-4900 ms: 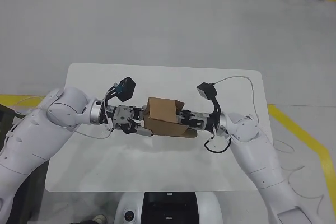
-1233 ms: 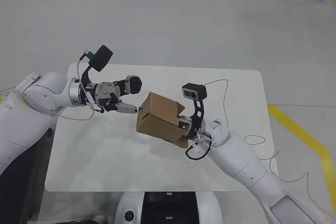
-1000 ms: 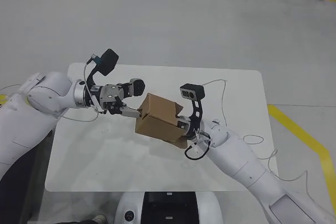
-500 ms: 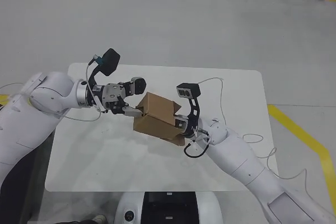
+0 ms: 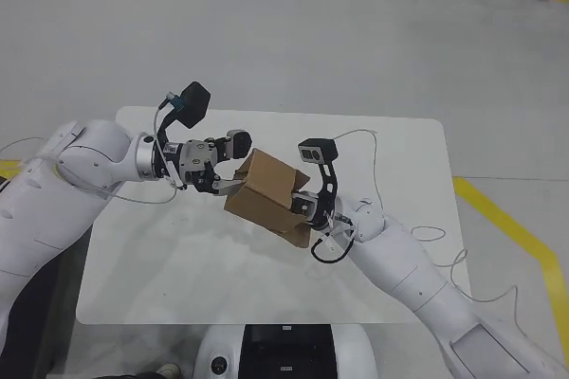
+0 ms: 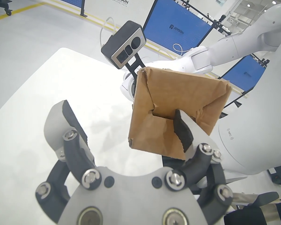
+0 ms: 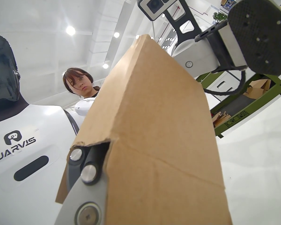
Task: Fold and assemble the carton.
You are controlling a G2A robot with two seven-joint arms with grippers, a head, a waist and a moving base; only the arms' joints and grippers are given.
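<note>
The brown carton (image 5: 263,194) hangs tilted above the middle of the white table (image 5: 171,275), with my right gripper (image 5: 302,210) shut on its right end. In the right wrist view one of that gripper's fingers (image 7: 89,169) lies against the carton (image 7: 154,129) wall. My left gripper (image 5: 229,167) stands open at the carton's left end. In the left wrist view one fingertip (image 6: 180,125) presses on the folded end flaps of the carton (image 6: 178,92), at the notch where they meet. The other finger (image 6: 70,120) is out to the side, touching nothing.
A thin cable (image 5: 398,137) loops over the table's back right corner. Bare tabletop (image 6: 49,87) lies below and in front of the carton. A green rack (image 7: 248,108) with cardboard scraps stands beyond the table.
The left gripper, drawn back from the carton a second ago, has moved in until one finger touches the end flaps. The right arm has shifted the carton slightly left and tilted it more.
</note>
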